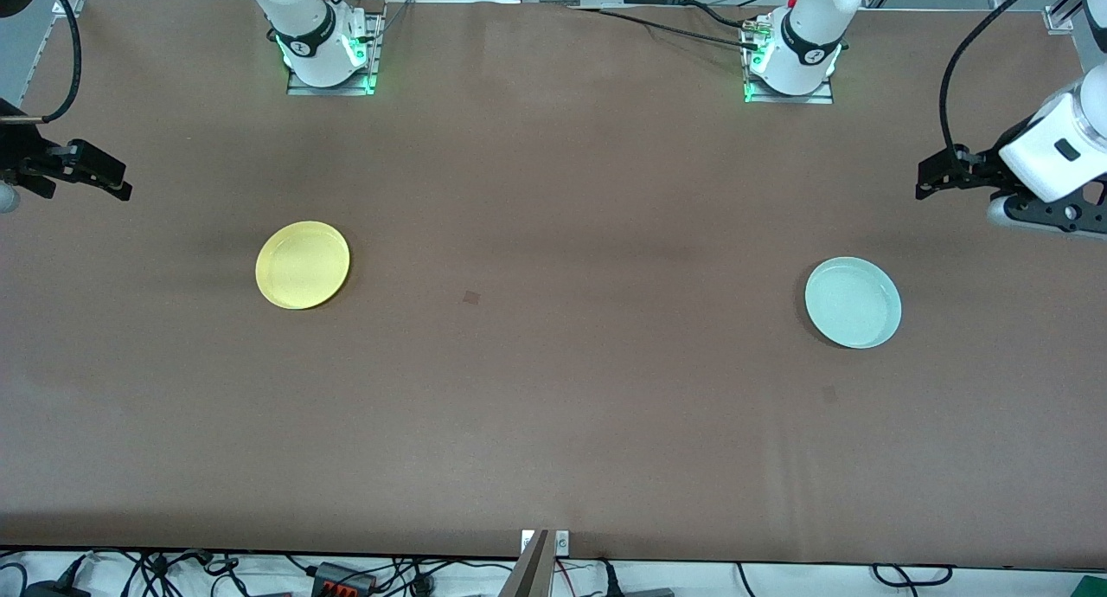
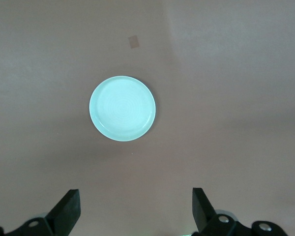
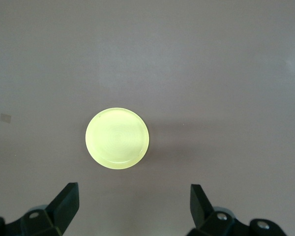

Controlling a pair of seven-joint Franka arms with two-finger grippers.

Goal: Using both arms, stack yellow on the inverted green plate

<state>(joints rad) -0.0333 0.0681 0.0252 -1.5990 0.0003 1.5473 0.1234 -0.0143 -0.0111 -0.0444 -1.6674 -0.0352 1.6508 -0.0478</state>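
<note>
The yellow plate (image 1: 303,265) (image 3: 117,137) lies hollow side up on the brown table, toward the right arm's end. The pale green plate (image 1: 853,302) (image 2: 122,108) also lies hollow side up, toward the left arm's end. My right gripper (image 1: 119,184) (image 3: 133,189) hangs open and empty in the air at its end of the table, apart from the yellow plate. My left gripper (image 1: 927,180) (image 2: 135,194) hangs open and empty at the other end, apart from the green plate. Neither gripper touches anything.
A small dark patch (image 1: 471,297) (image 2: 133,42) marks the tabletop between the two plates. The arm bases (image 1: 329,56) (image 1: 791,65) stand along the table edge farthest from the front camera. Cables and a plug strip (image 1: 342,578) lie below the nearest edge.
</note>
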